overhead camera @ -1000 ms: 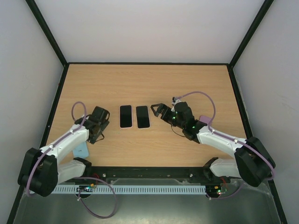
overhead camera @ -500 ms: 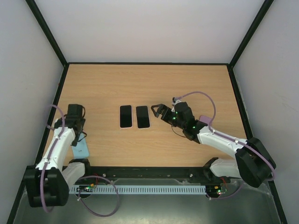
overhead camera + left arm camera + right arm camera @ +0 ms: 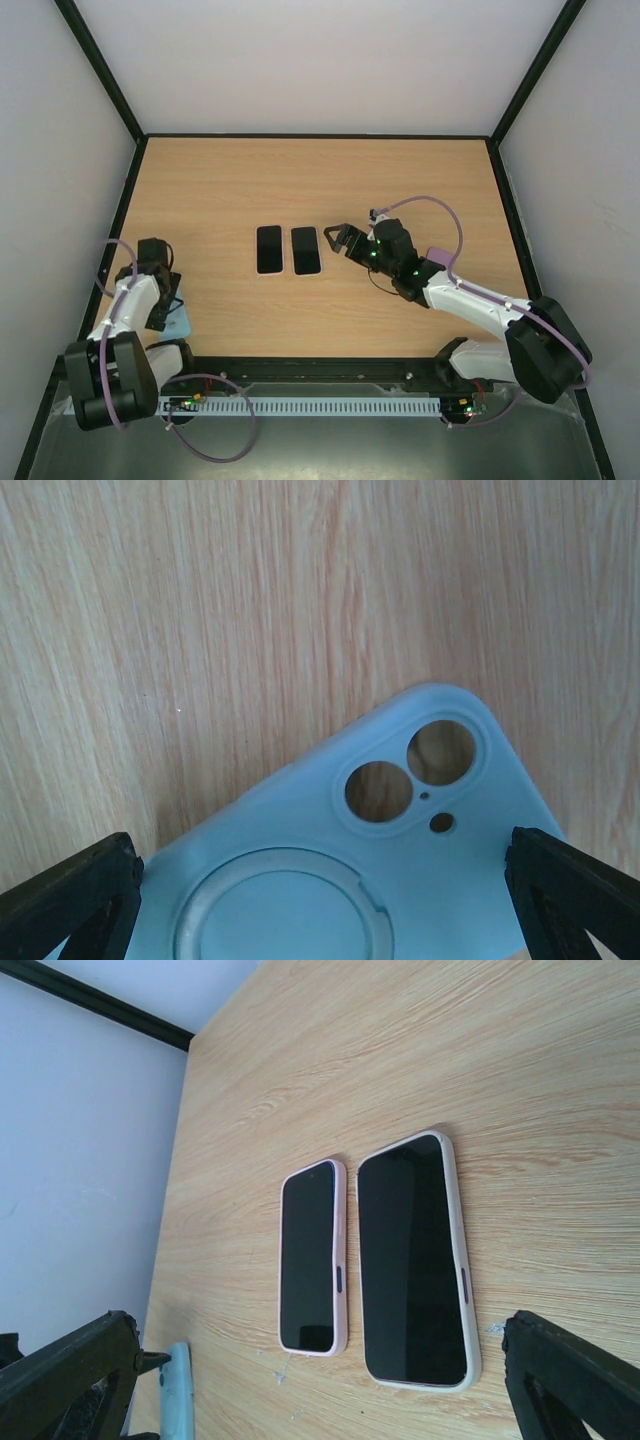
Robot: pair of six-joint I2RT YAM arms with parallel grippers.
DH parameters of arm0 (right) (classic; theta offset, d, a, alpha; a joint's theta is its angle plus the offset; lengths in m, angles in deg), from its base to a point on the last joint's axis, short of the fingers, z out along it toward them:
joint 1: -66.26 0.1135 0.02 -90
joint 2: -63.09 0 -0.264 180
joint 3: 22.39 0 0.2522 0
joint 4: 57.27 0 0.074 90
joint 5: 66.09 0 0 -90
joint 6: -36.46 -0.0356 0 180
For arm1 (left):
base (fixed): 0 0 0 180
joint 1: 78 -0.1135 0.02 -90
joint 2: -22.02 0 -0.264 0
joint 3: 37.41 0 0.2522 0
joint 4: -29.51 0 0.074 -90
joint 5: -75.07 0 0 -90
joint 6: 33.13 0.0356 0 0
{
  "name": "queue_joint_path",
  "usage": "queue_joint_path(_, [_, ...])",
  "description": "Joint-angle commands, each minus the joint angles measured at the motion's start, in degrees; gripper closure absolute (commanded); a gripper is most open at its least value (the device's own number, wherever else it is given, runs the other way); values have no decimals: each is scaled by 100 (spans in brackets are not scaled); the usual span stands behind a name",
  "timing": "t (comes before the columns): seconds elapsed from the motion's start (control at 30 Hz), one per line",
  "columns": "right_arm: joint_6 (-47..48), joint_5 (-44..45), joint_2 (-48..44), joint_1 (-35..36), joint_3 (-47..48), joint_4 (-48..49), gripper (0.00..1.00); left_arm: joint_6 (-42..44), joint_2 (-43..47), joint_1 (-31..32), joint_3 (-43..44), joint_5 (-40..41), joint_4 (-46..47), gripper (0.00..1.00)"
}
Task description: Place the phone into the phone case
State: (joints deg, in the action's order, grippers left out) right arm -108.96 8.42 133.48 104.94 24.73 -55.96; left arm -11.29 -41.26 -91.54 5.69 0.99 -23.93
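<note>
Plainly, the move ahead turns on how far apart the two halves of the job lie. The pale blue phone case (image 3: 400, 860) rests flat near the left near corner of the tabletop (image 3: 320, 180). The two phones lie side by side around the middle of it, well apart from the case. The left gripper (image 3: 320, 905) hangs directly over the case, fingers spread wide and holding nothing. Its wrist view shows the case skewed against the line between the fingertips, the camera cut-outs towards the upper right of that picture. The right gripper (image 3: 335, 240) is likewise released and empty. It hovers just to the right of the right-hand phone (image 3: 305, 250), with its opening turned towards that phone. The left-hand phone (image 3: 269, 249) lies just beyond, parallel, and the two are close together but not touching. Both phones have their long axes running from the near edge towards the far edge, dark screens up. Each has a pale rim, but whether either already wears a cover cannot be told. So the right arm is clearly the nearer to a phone and the left arm the nearer to the case. Judging from this, the phone would have to travel left and towards the near edge to reach the case. Alternatively, the case could come towards the centre. Either way, their long axes would need lining up first.
</note>
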Motion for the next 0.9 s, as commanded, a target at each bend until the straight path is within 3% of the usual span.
queue_joint_path(0.0, [123, 200, -151, -20, 103, -278, 2, 98, 377, 168, -345, -575, 89, 1])
queue_joint_path(0.2, [150, 441, -362, -18, 36, -523, 2, -807, 712, 1557, -576, -1011, 127, 1])
queue_joint_path(0.5, [124, 643, -645, -20, -101, -912, 2, -1653, -196, 3572, 17, -1019, 542, 1])
queue_joint_path(0.67, [-30, 1326, -742, -18, 104, -2082, 2, -1738, -246, 3902, 367, -516, 258, 1])
queue_joint_path(0.87, [-214, 3233, -698, -120, 449, -3831, 2, -1464, -245, 3903, 525, -231, -26, 1])
